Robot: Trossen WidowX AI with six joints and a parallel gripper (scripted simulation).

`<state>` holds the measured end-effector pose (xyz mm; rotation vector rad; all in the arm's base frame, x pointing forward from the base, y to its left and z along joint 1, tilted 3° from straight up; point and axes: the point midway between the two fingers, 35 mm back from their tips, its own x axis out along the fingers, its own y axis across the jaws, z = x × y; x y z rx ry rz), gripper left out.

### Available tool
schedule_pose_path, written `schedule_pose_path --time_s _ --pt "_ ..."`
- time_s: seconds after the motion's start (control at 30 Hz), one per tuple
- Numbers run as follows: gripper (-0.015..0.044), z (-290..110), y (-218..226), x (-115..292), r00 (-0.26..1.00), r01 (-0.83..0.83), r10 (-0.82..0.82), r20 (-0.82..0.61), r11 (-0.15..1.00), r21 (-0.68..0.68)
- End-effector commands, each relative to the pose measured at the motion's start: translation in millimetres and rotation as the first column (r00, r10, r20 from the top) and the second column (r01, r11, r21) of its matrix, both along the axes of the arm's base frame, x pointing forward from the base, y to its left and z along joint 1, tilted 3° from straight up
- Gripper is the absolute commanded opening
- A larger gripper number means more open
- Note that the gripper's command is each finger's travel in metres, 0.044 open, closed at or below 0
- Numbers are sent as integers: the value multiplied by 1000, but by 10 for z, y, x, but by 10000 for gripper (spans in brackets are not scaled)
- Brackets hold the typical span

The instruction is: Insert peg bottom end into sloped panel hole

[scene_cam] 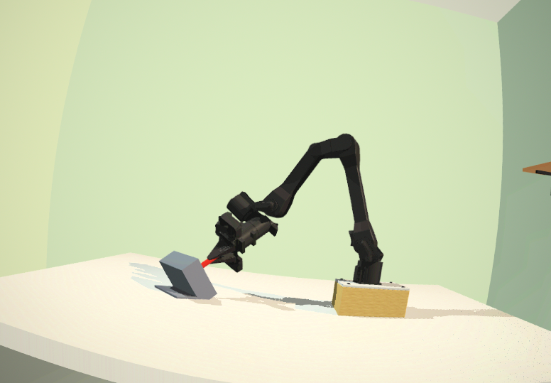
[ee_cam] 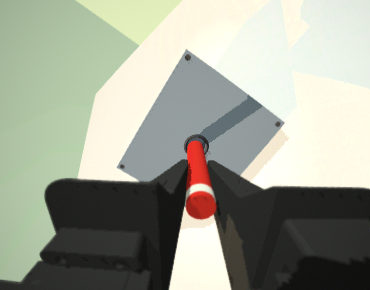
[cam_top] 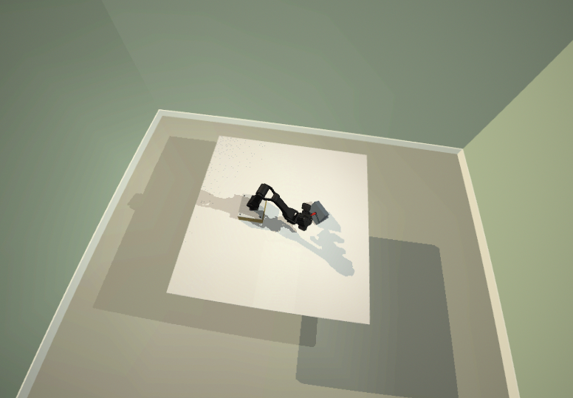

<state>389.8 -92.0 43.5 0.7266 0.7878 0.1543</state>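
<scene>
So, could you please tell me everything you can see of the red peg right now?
The red peg is a smooth, round rod, glossy like plastic, with a thin white band near its rear end. The gripper is shut on it, one black finger pressing each side. It tilts downward toward the sloped grey panel, and its front tip sits in the dark-ringed round hole. How deep it reaches is hidden.
</scene>
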Motion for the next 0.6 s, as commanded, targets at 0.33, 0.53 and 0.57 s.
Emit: schedule_pose_path --time_s 0.33,0.53,0.57 --pt "0 -39 21 1 1000 -4 4 -3 1000 1" --pt "0 -44 21 8 1000 -4 4 -3 1000 1" --pt "0 -45 21 10 1000 -4 4 -3 1000 1"
